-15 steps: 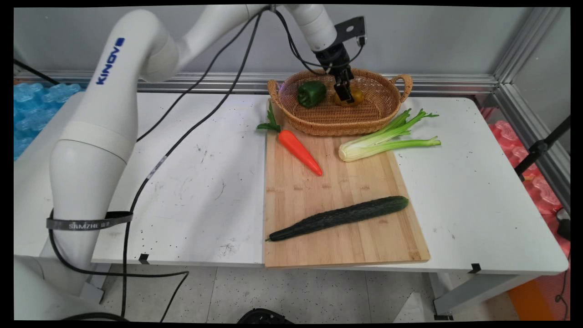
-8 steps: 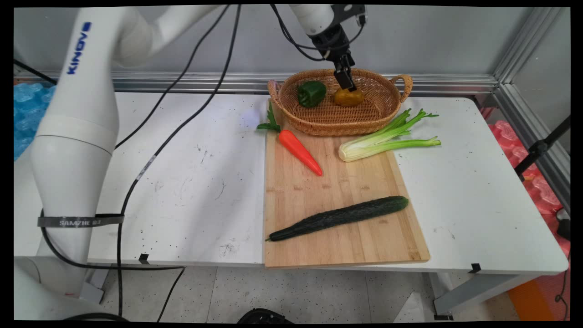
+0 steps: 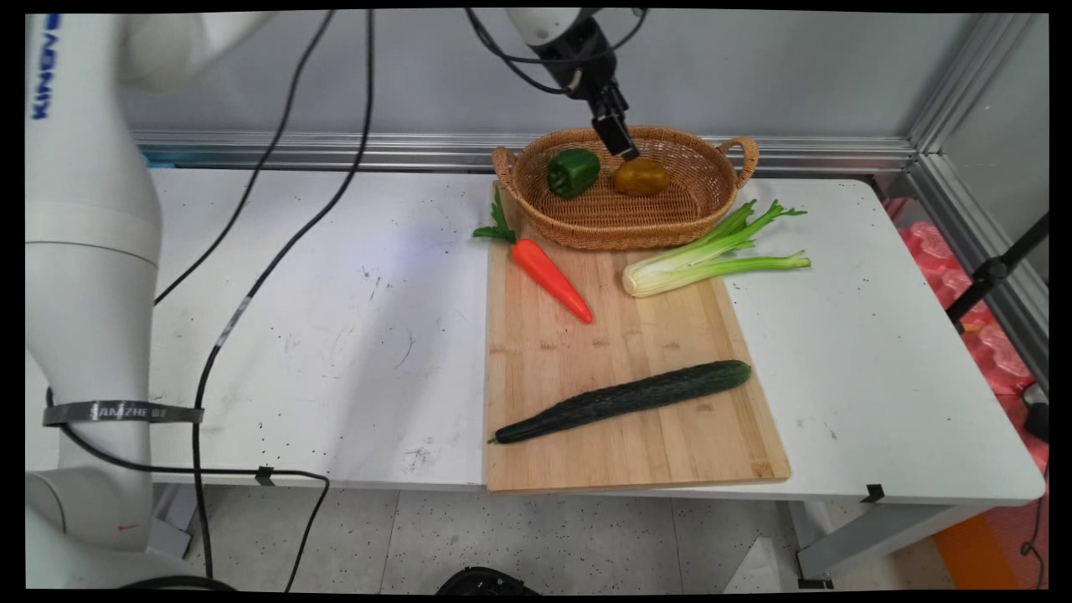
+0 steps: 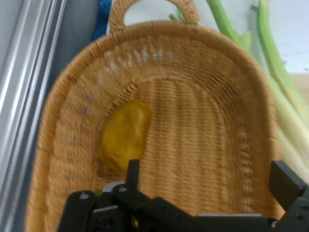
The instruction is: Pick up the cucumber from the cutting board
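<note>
My gripper [image 3: 621, 145] hangs above the back rim of a woven wicker basket [image 3: 718, 194], just up and left of a yellow-brown rounded vegetable [image 3: 642, 177] lying inside. A green bell pepper [image 3: 573, 172] lies in the basket's left part. In the hand view the gripper [image 4: 207, 181] is open, its two fingers wide apart with nothing between them. Below them is the basket's floor [image 4: 203, 140], and the yellow vegetable [image 4: 124, 135] rests near the left finger [image 4: 133, 174].
A wooden cutting board [image 3: 636, 456] lies in front of the basket with a carrot [image 3: 553, 280] and a long cucumber [image 3: 624, 399] on it. Celery [image 3: 712, 255] lies across the board's right edge, also seen as celery stalks [image 4: 273, 63] beyond the basket.
The gripper has risen out of the basket and drifted left, away from the yellow vegetable, which stays lying in the basket.
</note>
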